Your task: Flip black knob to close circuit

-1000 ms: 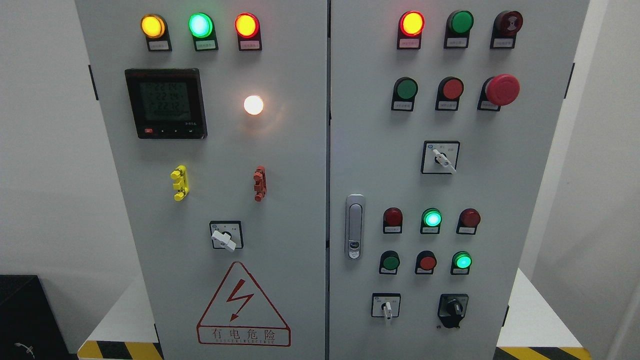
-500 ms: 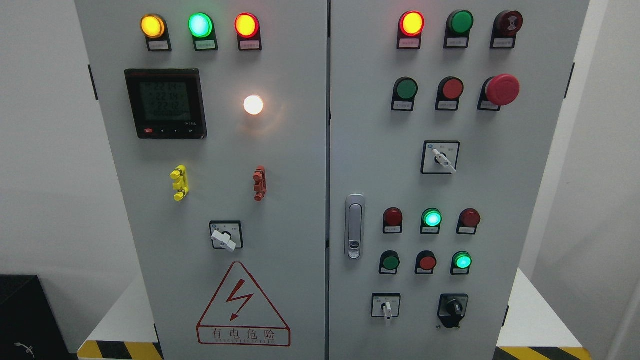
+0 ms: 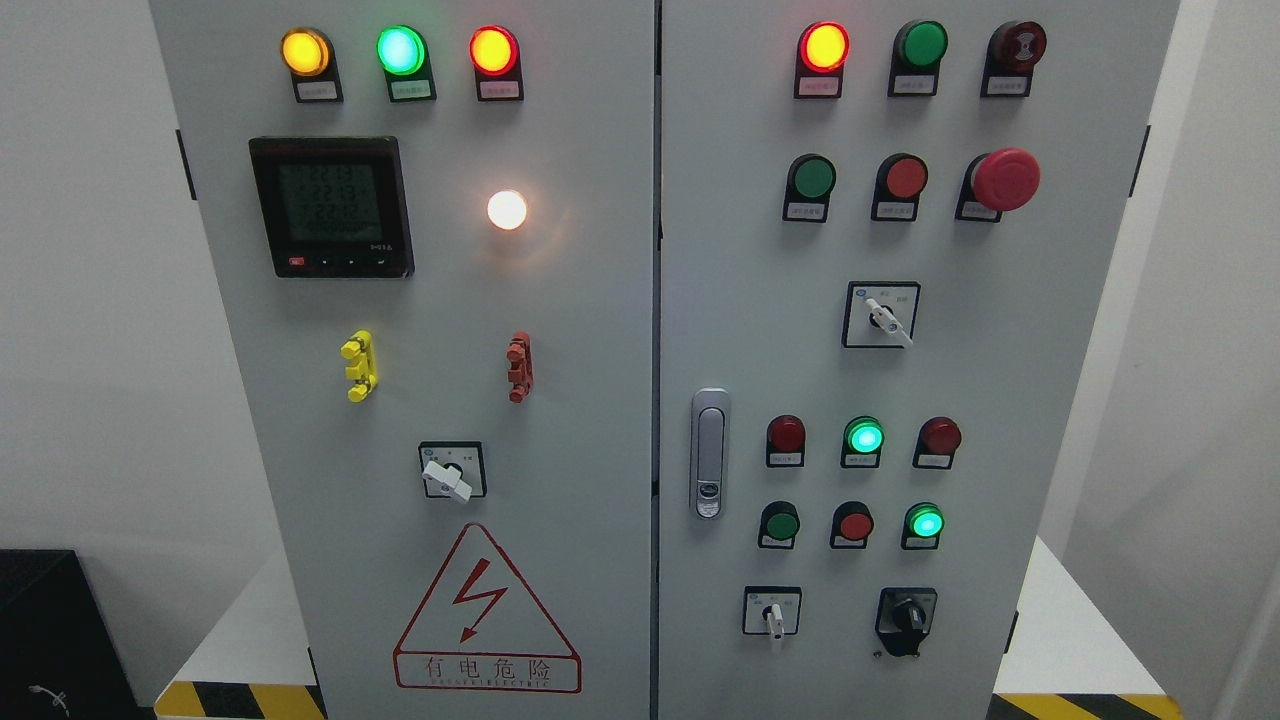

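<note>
The black knob (image 3: 908, 617) sits on a black plate at the lower right of the grey electrical cabinet's right door (image 3: 760, 300). Its pointer stands roughly upright, leaning a little left. Neither of my hands shows in the head view.
A white-handled selector switch (image 3: 772, 614) sits left of the knob, another (image 3: 884, 318) higher up, and one (image 3: 449, 476) on the left door. Lit and unlit lamps and push buttons, a red mushroom stop button (image 3: 1005, 179), a door latch (image 3: 709, 452) and a digital meter (image 3: 331, 207) fill the panel.
Only the meter's digits have flickered. Nothing else has moved.
</note>
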`<state>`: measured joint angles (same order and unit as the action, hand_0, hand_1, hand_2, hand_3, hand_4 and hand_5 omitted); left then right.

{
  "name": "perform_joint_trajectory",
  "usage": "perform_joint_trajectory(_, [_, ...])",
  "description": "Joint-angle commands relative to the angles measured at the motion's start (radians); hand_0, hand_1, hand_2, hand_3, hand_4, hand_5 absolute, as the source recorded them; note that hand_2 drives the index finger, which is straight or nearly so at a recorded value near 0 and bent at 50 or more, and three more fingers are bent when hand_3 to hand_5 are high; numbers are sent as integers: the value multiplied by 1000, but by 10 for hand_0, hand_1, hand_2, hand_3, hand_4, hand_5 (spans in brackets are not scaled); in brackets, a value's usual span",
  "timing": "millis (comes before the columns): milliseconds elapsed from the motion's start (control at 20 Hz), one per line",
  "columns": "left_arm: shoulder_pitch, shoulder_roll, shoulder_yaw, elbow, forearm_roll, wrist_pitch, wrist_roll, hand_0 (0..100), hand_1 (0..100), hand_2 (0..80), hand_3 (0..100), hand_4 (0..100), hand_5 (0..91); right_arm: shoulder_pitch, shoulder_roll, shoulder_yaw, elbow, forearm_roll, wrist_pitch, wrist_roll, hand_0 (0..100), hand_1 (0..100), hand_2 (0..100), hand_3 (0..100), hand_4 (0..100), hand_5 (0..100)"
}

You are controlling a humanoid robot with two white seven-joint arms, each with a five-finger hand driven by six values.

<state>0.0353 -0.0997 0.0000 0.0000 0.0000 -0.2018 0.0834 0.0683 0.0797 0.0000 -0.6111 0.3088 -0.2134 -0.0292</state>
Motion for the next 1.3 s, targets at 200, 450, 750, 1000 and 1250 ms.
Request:
perform_joint_trajectory(200, [0,0,-21,21,-21,-1,1,120,556,0,0,0,0,7,3,2,-361,90,-38,-80,0,178,793,924,753,801])
perform_joint_trajectory(450, [0,0,-21,21,-21,1,-1,120,556,0,0,0,0,37,12,0,-556,90,-46,-84,0,182,793,925,761,829])
perform_joint_trajectory(750, [0,0,-20,21,-21,1,-1,120,556,0,0,0,0,65,35,-9,-740,182,-40,-81,0,186,794,923,785,865])
perform_joint_trajectory(1000, [0,0,-20,21,-21,-1,1,120,556,0,0,0,0,62,41,-14,-846,255,-40,-78,0,186,791,926,785,862])
perform_joint_trajectory(1250, [0,0,-20,21,-20,1,-1,120,556,0,0,0,0,59,41,-54,-930,372,-40,-40,0,176,792,927,779,831])
